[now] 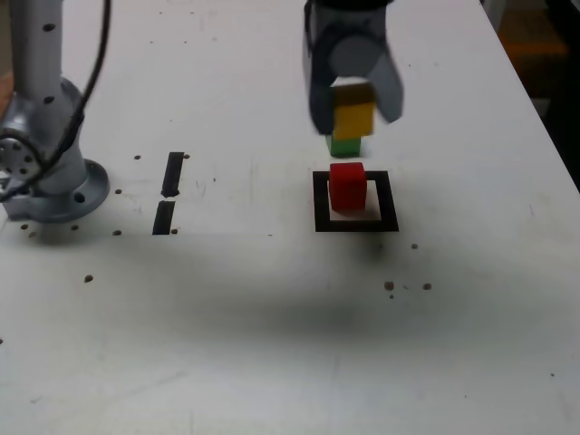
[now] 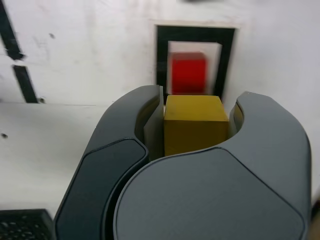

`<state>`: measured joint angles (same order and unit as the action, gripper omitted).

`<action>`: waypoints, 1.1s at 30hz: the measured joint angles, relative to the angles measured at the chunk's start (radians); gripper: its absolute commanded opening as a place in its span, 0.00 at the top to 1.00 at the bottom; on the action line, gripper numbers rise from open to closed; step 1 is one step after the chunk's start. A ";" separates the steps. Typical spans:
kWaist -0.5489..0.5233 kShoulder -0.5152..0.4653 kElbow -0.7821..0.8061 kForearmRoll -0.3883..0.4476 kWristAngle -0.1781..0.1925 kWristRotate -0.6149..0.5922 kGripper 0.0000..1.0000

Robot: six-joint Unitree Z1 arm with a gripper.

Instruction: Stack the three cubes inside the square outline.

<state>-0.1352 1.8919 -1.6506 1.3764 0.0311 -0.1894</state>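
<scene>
Yellow cube held aloft; red cube in outline.
Gripper (image 1: 354,91) jaws closed on the yellow cube (image 2: 195,122), clear of the counter (image 1: 272,317); red cube (image 1: 347,186) sits inside the black square outline (image 1: 322,222); green cube (image 1: 345,145) rests on the counter just beyond the outline, partly hidden behind the yellow cube in the exterior view; two black strips (image 1: 169,190) lie nearly end to end, toward the exterior view's left.

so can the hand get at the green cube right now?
Probably not yet. The hand is shut on the yellow cube, so its jaws are occupied. The green cube sits on the table beyond the square outline, partly hidden behind the hand; nothing else blocks it.
</scene>
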 measured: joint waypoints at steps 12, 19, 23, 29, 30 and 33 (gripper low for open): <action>0.000 0.040 0.101 -0.120 -0.001 -0.002 0.75; 0.002 0.053 0.173 -0.207 0.000 -0.013 0.75; 0.002 0.058 0.182 -0.219 0.003 -0.014 0.75; 0.003 0.058 0.184 -0.229 0.023 -0.019 0.74; 0.003 0.058 0.185 -0.229 0.023 -0.019 0.73; 0.004 0.058 0.190 -0.233 0.023 -0.019 0.64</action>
<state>-0.1316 1.9499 -1.4604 1.1432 0.0541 -0.2085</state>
